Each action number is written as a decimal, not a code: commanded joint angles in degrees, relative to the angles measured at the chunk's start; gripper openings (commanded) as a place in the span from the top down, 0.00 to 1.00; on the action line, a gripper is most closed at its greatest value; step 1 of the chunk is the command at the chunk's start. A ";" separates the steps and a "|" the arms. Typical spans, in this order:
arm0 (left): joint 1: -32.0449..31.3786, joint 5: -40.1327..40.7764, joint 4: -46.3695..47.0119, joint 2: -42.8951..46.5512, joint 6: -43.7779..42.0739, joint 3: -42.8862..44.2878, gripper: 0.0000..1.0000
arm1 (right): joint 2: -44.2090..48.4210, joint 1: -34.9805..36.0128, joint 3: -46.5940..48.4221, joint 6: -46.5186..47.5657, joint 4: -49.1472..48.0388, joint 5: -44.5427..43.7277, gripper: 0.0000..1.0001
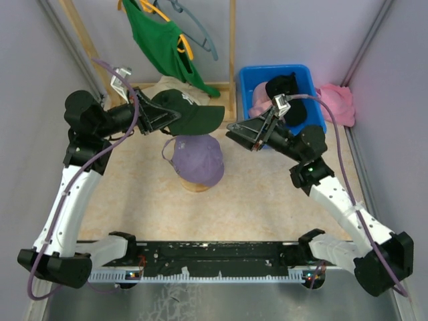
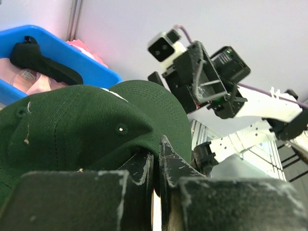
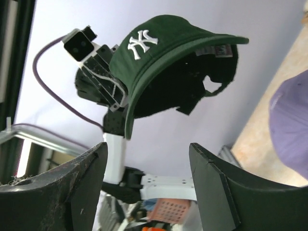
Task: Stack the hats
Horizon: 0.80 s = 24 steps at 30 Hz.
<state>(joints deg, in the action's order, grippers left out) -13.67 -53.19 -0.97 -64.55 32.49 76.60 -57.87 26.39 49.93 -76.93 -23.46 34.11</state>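
A dark green, near-black cap (image 1: pixel 194 114) with a white logo hangs in the air above the table, brim pointing right. My left gripper (image 1: pixel 160 115) is shut on its back edge; in the left wrist view the fabric (image 2: pixel 72 125) is pinched between the closed jaws (image 2: pixel 158 149). My right gripper (image 1: pixel 235 130) is open and empty just right of the brim, and its wrist view shows the cap (image 3: pixel 159 43) a short way off from the gripper (image 3: pixel 147 147). A lavender cap (image 1: pixel 197 159) sits on a round stand below. A pink cap (image 1: pixel 259 99) and a black cap (image 1: pixel 287 93) lie in the blue bin (image 1: pixel 249 72).
A bright pink cloth (image 1: pixel 338 103) lies right of the bin. A green shirt (image 1: pixel 160 40) hangs on a wooden rack (image 1: pixel 232 53) at the back. Grey walls close in the table on both sides.
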 commanded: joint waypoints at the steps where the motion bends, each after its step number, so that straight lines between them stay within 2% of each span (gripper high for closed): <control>1: 0.14 -4.45 -0.37 2.64 -4.72 1.43 0.97 | -3.85 -0.55 -0.40 -16.18 -19.25 6.12 0.32; 8: 0.14 -5.64 -3.85 3.92 -8.58 1.28 0.98 | -7.58 -0.51 1.15 -17.44 -20.38 5.54 0.34; 24: 0.18 -7.23 -10.40 4.48 -15.28 -0.45 1.00 | -15.12 2.35 6.49 -18.07 -20.52 5.31 0.55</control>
<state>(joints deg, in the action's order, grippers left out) -13.67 -59.18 -10.17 -61.25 20.53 76.53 -72.25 27.38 52.51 -94.65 -41.17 38.74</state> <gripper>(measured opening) 0.068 0.485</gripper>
